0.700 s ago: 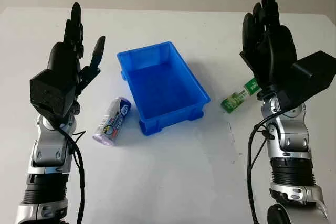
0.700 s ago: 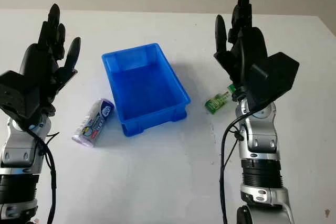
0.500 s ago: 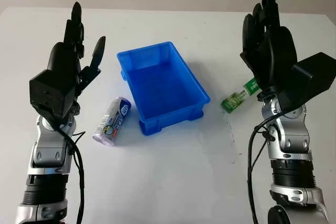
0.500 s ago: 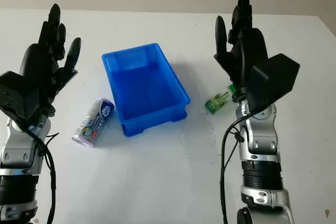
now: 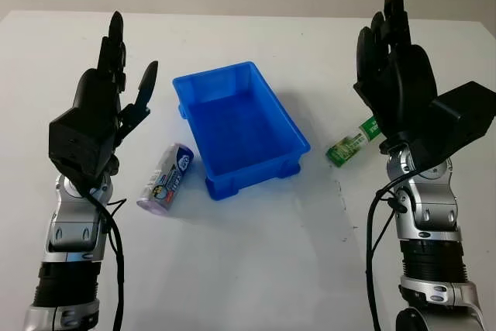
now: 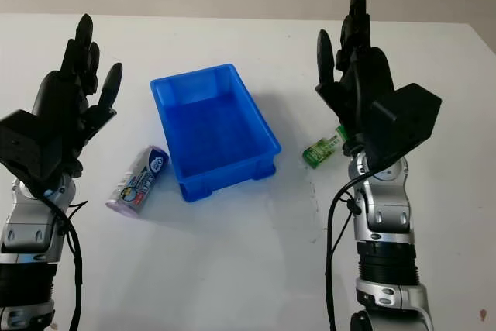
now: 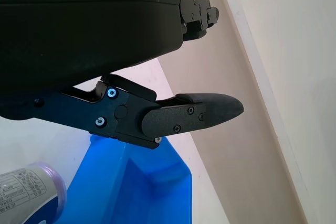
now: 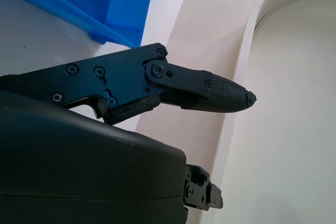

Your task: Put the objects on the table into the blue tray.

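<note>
Scene: a white surface (image 5: pixel 256 269) seen from the robot's head, with a blue tray (image 5: pixel 239 125) near the middle and one black robot hand raised on each side of it.

Tray: empty inside, its long side running away from the robot at a slight angle.

Can: a small lilac can (image 5: pixel 165 178) lies on its side just left of the tray, close to it but not touching.

Packet: a small green packet (image 5: pixel 350 143) lies to the right of the tray, partly hidden behind the right wrist.

Left robot hand: the left robot hand (image 5: pixel 101 118) is held upright above the surface, beyond and to the left of the can; it is empty, fingers pointing up and uncurled.

Right robot hand: the right robot hand (image 5: pixel 399 87) is held upright over the packet's far end; it is empty, fingers pointing up and uncurled.

Change: compared with half a second ago, the left robot hand has drifted very slightly toward the tray and the right one has sunk a touch; the can, packet and tray have not moved.

Meaning for the task: nothing is in the tray yet. Both things wait to be picked up, and each robot hand sits near the one on its own side, so a reach down looks like the likely next step.
</note>
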Robot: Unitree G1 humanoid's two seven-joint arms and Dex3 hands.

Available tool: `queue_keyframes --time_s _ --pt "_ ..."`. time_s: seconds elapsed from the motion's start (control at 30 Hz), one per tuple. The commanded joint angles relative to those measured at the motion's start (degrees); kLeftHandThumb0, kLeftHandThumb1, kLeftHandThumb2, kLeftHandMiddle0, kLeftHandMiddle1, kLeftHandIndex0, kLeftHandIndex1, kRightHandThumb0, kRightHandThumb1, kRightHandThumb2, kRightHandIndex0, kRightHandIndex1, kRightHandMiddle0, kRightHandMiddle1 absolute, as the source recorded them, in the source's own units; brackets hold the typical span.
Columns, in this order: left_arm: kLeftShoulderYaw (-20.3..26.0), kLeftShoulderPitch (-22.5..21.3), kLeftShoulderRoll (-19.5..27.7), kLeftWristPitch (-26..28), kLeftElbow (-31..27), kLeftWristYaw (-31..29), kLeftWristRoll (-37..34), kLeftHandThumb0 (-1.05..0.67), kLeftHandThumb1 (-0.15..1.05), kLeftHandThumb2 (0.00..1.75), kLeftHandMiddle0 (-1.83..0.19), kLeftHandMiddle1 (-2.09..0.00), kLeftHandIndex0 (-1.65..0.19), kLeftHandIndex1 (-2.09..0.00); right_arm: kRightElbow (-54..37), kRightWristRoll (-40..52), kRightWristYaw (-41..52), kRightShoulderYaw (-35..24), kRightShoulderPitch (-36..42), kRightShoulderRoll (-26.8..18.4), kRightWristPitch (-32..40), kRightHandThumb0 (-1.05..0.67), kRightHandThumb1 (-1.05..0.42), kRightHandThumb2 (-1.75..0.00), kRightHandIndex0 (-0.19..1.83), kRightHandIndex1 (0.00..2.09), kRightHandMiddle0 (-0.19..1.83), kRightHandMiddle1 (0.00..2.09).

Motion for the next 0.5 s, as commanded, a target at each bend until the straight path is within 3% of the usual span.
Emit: queue_keyframes --time_s 0.0,0.13,0.33,0.47 --pt "0.5 -0.2 0.4 0.3 -1.2 0.2 -0.2 -0.6 1.05 0.51 0.06 -0.06 0.07 -0.06 0.6 -0.2 0.6 -0.7 -1.4 -1.8 -1.4 -0.7 -1.05 -0.54 -0.17 0.03 -0.15 0.05" --pt "0.8 -0.3 0.6 0.3 -1.2 -0.2 -0.6 -0.6 1.05 0.5 0.06 -0.05 0.07 -0.05 2.1 -0.5 4.2 -1.0 -2.5 -5.9 -3.7 -0.72 -1.05 -0.51 -0.17 0.03 -0.15 0.05" --pt "0.7 -0.7 1.3 -0.1 -0.6 -0.5 -0.2 -0.63 1.05 0.49 0.06 -0.05 0.06 -0.06 7.9 -2.5 13.1 -0.7 -9.5 -18.0 -2.9 -0.82 -1.05 -0.2 -0.14 0.05 -0.11 0.07" --pt "0.6 -0.8 1.6 -0.5 -0.1 -0.9 -0.3 -0.62 1.05 0.49 0.07 -0.05 0.07 -0.06 14.3 -6.8 18.1 1.8 -15.6 -24.9 -3.4 -0.84 -0.92 -0.06 -0.08 0.08 -0.05 0.1"
